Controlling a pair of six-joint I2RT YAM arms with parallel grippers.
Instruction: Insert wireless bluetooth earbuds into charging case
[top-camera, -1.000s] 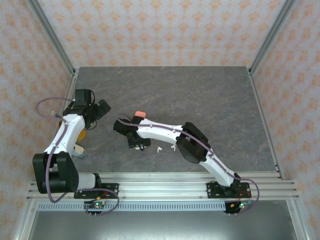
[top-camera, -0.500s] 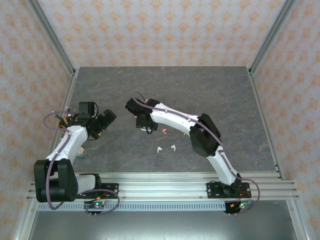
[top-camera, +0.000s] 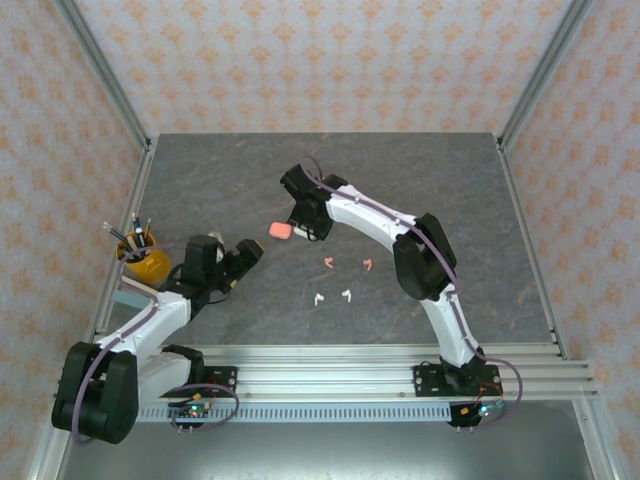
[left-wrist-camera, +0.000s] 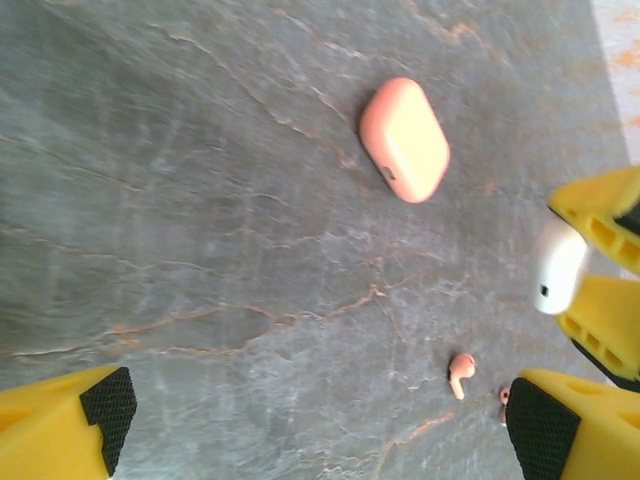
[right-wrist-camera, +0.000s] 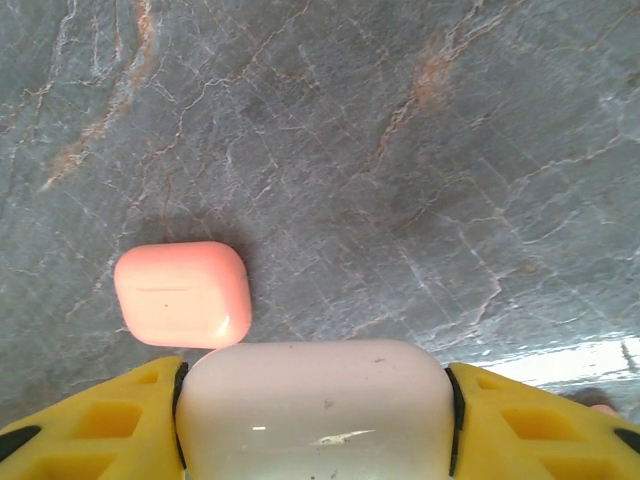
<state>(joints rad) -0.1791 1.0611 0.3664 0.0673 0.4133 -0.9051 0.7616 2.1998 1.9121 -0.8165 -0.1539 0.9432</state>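
Earbuds lie loose on the tabletop near its middle: the coral pair at about five o'clock from the right tool, the white pair nearer six. Tiny, light, glossy hooks, they will likely skid; pinching across the stem looks safest. The right tool is clamped on the white case, just beside the pink case. The left tool stands wide apart.
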